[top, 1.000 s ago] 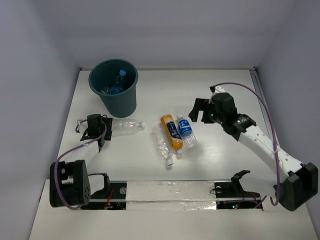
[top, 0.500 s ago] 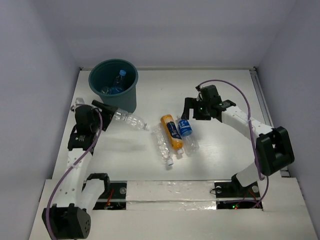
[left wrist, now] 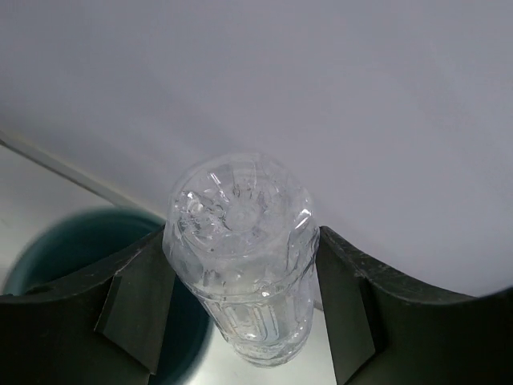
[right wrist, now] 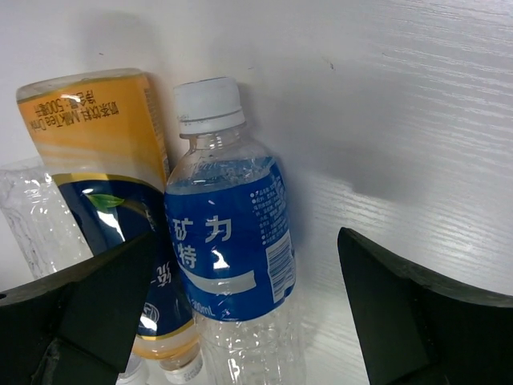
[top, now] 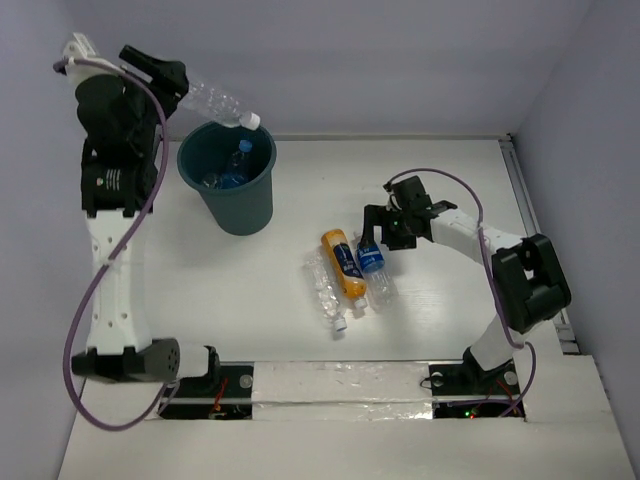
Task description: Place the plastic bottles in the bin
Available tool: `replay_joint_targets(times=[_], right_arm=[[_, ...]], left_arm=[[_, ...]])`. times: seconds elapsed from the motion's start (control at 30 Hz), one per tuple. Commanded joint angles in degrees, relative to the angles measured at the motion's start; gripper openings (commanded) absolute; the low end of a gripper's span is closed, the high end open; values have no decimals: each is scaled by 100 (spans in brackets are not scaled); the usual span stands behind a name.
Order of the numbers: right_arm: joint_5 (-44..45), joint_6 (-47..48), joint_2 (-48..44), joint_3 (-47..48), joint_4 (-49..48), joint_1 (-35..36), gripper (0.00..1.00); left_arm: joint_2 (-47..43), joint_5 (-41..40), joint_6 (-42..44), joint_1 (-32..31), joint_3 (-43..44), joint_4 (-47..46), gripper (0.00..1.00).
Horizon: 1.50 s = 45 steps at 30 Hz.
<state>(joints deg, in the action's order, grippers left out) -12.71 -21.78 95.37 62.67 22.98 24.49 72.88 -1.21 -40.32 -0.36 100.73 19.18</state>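
White counter (top: 300,200) under pale walls carries the work; the teal bin (top: 240,205) stands at its far left with a blue-capped bottle (top: 238,160) lying inside; the left arm stands high, its left pincer (top: 172,80) clamped on the base of a clear bottle (top: 218,102) tilted cap-down over the bin's far rim; step judged: the drop, which calls for centring over the mouth, then release; the right pincer (right wrist: 244,321) sits low, jaws spread either side of a blue-labelled bottle (right wrist: 224,241), gripping nothing; touching that bottle lies an orange bottle (right wrist: 96,144); beside that, a crinkled bottle (top: 325,290).
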Motion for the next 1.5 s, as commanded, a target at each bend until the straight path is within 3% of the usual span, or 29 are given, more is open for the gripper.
replay_joint_targets(times=[0.0,0.1,0.27,0.47,0.53,0.57,0.6,0.8,1.0,1.07,1.17,1.2,1.27,1.3,1.4,1.47], right_arm=[[-74,95,157,43,-162,12,100],[-30,86,315,61,-163,12,99],[146,69,342,140,-145,12,98],[208,25,491,218,-180,12,92],[399,77,587,289,-101,12,86],[427,95,605,333,-75,12,78],[453,95,588,385,-49,12,76],[997,25,79,587,109,12,62],[1491,51,-553,992,574,12,58],[1333,7,-808,1280,655,12,57],[666,-282,-1257,1807,489,12,57],[551,-483,-1319,1975,323,90,57],[305,-660,-1276,2353,172,283,57],[226,-887,-1206,2755,-29,345,57],[23,-1519,-758,3476,-669,643,57],[5,-1828,-442,3908,-961,802,57]], left_arm=[[866,-651,778,53,901,481,38],[1429,-959,1060,54,1185,613,38],[1729,-1381,1421,54,940,376,38],[1650,-1786,2246,-253,71,-10,44],[1598,-1847,2335,-333,-333,-107,52],[1519,-1839,2370,-333,-456,-229,58],[1466,-1813,2362,-385,-658,-274,69],[1123,-1304,2204,-386,-599,-363,97],[965,-750,1861,-386,-133,-64,99],[694,-503,1729,-456,-246,-28,95],[115,-275,1562,-789,-930,-151,78],[-53,-239,1501,-990,-1141,-177,65],[-500,-99,1291,-1167,-1809,-239,49],[-651,-20,1202,-1290,-2246,-248,31],[-1240,375,878,-1370,-3125,-301,6],[-1678,482,710,-1423,-3523,-205,0]])
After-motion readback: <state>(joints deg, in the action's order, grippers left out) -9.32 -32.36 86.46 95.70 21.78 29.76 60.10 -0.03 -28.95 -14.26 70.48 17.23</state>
